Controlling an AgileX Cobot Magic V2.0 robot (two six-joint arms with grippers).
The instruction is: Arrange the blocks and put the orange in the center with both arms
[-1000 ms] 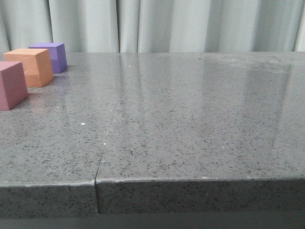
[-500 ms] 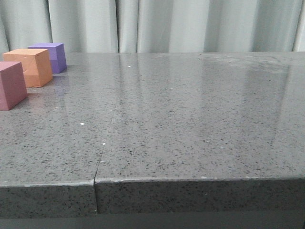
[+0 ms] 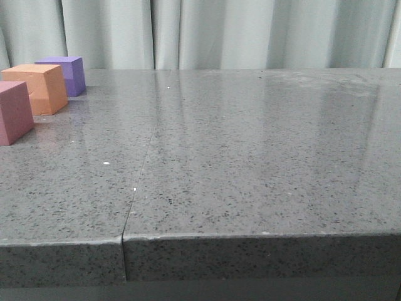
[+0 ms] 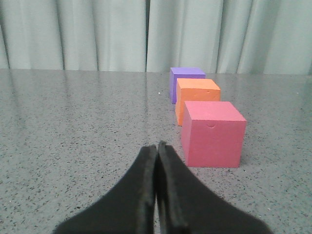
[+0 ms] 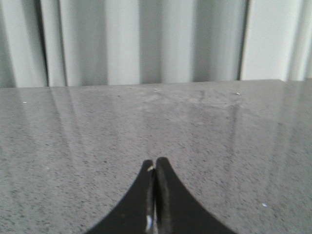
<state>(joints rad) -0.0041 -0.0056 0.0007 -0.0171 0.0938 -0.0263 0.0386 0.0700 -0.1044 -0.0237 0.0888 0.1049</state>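
Three cubes stand in a row at the far left of the front view: the purple cube (image 3: 63, 74) farthest back, the orange cube (image 3: 39, 88) in the middle, the pinkish-red cube (image 3: 14, 113) nearest, cut by the frame edge. In the left wrist view the pinkish-red cube (image 4: 212, 132) is closest, then the orange cube (image 4: 196, 95), then the purple cube (image 4: 185, 80). My left gripper (image 4: 157, 145) is shut and empty, low over the tabletop just short of the pinkish-red cube and to its side. My right gripper (image 5: 155, 161) is shut and empty over bare stone. Neither gripper shows in the front view.
The dark grey speckled stone tabletop (image 3: 250, 157) has a seam (image 3: 135, 194) running from its front edge backward. Pale curtains (image 3: 219, 31) hang behind the table's far edge.
The cubes sit slightly further left in the front view than a second ago; their order and spacing look the same.
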